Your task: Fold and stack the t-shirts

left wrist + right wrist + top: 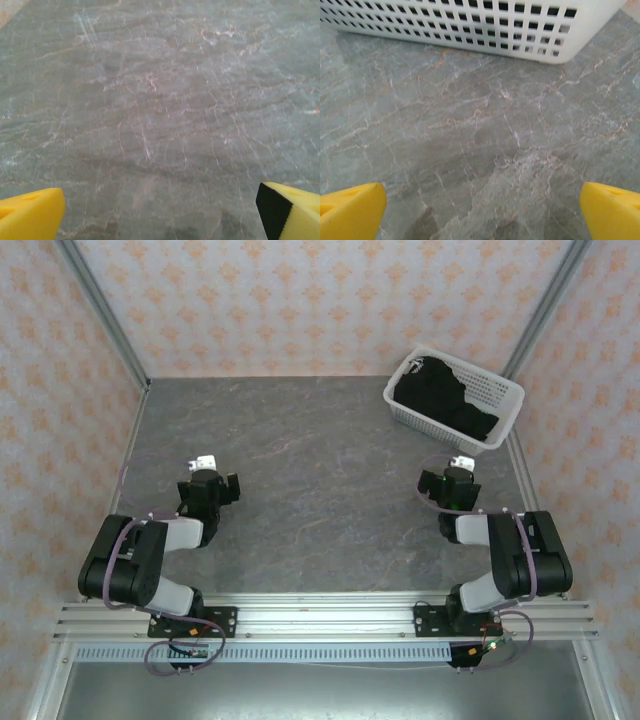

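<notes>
Black t-shirt (440,395) in white basket (497,392), just beyond right end effector (458,472)

The worktop (320,460) lies open ahead of and between both arms. The white basket (505,420), heaped with the black t-shirt (440,395), obstructs the far right corner, near the right arm.

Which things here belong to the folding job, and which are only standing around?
For the job:
- black t-shirt, bunched inside the basket
- left gripper, open
- right gripper, open

Only standing by:
- white basket, which holds the shirt
- grey table
</notes>
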### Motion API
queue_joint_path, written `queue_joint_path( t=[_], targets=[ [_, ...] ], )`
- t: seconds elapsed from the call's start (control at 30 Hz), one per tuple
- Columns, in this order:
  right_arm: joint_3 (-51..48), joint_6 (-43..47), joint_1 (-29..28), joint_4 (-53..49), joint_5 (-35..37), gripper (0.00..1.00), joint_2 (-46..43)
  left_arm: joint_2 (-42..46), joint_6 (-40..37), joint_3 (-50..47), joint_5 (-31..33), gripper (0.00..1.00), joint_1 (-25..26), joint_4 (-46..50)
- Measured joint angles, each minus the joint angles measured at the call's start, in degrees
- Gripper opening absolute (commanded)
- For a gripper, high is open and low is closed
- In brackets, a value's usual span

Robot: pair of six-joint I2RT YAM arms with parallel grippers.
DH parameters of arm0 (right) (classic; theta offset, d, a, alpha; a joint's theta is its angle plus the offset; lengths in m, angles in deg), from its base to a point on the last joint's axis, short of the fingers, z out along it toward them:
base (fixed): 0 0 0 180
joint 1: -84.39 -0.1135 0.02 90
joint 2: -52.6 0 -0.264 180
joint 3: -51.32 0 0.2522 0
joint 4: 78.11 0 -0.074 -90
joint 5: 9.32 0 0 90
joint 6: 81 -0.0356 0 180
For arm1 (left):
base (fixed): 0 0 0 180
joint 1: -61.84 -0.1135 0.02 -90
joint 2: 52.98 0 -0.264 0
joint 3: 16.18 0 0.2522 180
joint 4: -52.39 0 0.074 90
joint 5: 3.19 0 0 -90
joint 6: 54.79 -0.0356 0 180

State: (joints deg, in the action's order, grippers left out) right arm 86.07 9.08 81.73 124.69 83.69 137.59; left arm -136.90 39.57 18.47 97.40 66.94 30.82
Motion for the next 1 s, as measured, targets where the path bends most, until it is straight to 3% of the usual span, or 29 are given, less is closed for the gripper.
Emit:
queue_joint_path(
  t=[1.0],
  targets=[
    [0.79, 1.16, 0.24, 6.86, 1.46, 0.99, 1.75, -1.01, -1.46, 1.49, 3.21, 1.00, -0.39, -6.54]
  ],
)
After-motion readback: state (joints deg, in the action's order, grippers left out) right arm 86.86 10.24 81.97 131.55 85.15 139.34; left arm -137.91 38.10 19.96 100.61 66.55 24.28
